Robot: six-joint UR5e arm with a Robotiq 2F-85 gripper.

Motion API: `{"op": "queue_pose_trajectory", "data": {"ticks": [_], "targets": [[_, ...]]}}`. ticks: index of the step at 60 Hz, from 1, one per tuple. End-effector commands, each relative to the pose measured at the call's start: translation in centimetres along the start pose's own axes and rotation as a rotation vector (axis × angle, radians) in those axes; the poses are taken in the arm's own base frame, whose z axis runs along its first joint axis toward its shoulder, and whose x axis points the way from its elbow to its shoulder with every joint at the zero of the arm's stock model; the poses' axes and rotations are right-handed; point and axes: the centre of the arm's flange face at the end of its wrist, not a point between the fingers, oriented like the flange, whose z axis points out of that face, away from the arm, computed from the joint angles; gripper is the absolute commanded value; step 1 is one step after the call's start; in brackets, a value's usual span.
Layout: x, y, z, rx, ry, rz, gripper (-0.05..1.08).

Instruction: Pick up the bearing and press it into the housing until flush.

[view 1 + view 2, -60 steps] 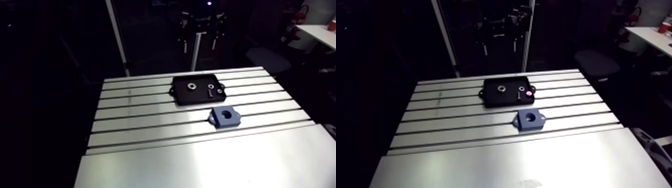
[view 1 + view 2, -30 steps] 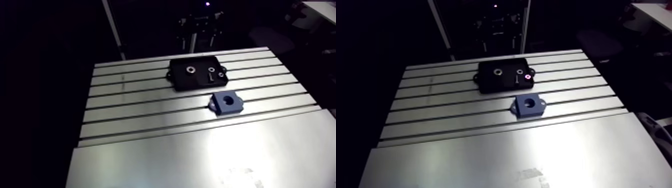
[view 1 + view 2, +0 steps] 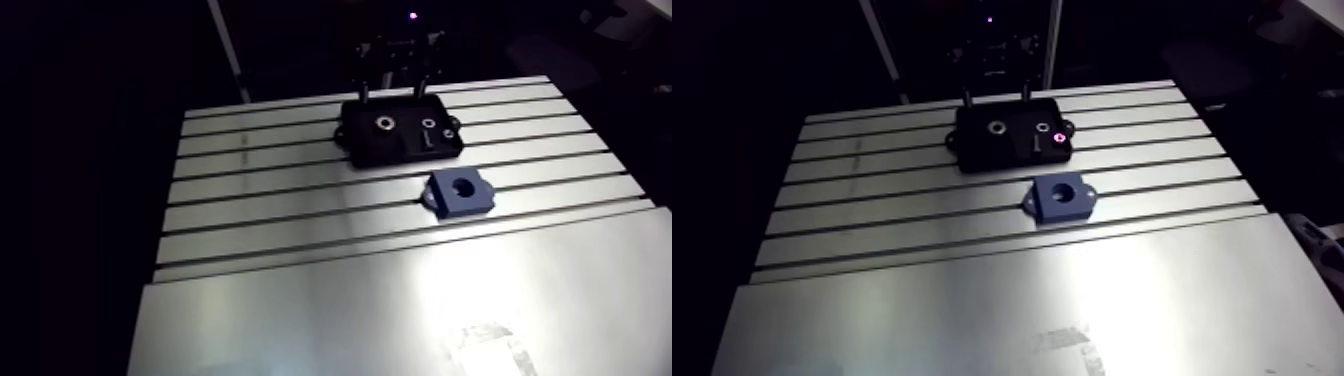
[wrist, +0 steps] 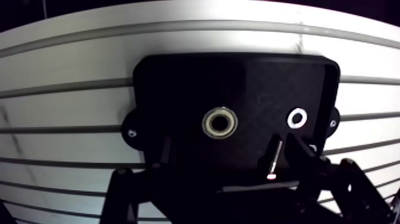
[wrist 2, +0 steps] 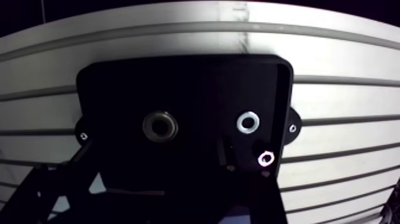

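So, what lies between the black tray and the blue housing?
Nothing: between the black tray and the blue housing only bare slotted table shows, in the arm view.

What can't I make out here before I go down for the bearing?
- Housing: mostly out of sight in the wrist view; in the arm view too small to see into its bore.
- Tray, near edge: hidden behind the jaws in the wrist view.
- Thin rod and small ring beside the washer: partly covered by one jaw, too small to identify.
- Jaws' height above the bearing: dark on dark, unreadable in either view.
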Motion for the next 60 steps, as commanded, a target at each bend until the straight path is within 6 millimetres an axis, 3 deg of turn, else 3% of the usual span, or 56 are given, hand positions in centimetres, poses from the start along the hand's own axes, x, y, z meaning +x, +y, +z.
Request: {"op": "queue_pose_trajectory", "data": {"ticks": [1, 29, 60], "targets": [[-0.5, -0.2, 1.3, -0.002, -0.026, -0.003, 0.04], [-0.7, -0.2, 3.3, -0.002, -0.038, -0.002, 0.30], [-0.4, -0.1, 4.0, -0.002, -0.037, 0.000, 0.37]]}}
